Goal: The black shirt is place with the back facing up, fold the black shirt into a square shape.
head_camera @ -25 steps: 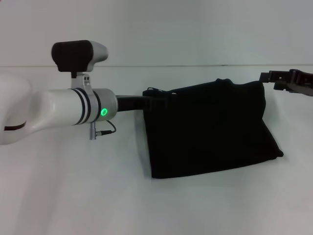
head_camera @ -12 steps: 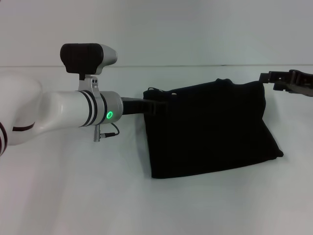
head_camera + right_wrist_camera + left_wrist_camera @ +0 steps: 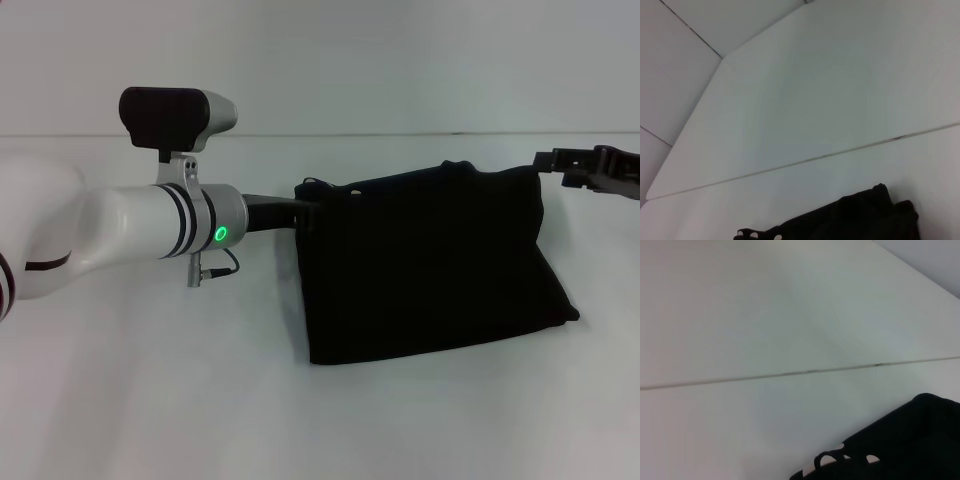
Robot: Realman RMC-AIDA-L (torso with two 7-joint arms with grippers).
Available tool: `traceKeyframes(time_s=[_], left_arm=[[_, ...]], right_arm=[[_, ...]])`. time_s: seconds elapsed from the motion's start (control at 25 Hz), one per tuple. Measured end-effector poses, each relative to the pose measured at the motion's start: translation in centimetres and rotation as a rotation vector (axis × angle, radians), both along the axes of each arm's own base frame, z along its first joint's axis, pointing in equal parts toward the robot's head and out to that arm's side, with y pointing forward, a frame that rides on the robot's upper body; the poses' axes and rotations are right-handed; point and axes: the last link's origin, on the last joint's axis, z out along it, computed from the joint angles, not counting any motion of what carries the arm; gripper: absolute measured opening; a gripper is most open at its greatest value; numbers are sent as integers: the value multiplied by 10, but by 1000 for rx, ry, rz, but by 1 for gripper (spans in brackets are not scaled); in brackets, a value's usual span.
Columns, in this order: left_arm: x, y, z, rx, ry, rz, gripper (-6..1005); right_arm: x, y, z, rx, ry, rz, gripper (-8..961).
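On the white tabletop [image 3: 150, 400] before the robot lies the black shirt [image 3: 430, 265], a soft plain black cloth garment folded down into a rough four-sided block. It sits a little to the robot's right of the middle of the table, its near edge slanting so that the near right corner reaches farthest toward the right. The far edge is uneven, with a small hump of cloth standing up along it. No lettering shows on the upward face.

From the left, the white left arm [image 3: 110, 235], with its grey collar and green ring light, reaches across the table toward the shirt's far left corner. Its left gripper [image 3: 305, 205] is a dark shape right at that corner, black against black cloth, so I cannot tell whether its claw is apart, together or clamped on the fabric. The left wrist view shows only the bunched edge of the shirt against the table and a thin seam line [image 3: 790, 373] running across the surface.

At the far right edge of the head view, the black right gripper [image 3: 548, 160] hangs just beside the shirt's far right corner, seemingly a touch clear of the cloth; its claw is apart. The right wrist view shows a crumpled rim of the shirt and the pale wall panels [image 3: 670, 75] beyond the table.
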Motion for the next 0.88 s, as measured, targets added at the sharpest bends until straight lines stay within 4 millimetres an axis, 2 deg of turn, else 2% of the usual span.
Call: traceKeyframes(time_s=[0.36,0.88], left_arm=[[0,1,1,1,-1,4,43],[5,8,8,25,-7,-6,39]], right_arm=[[1,-1,1,7,4,-2,704],[3,-1,1,8,3,-5,705]])
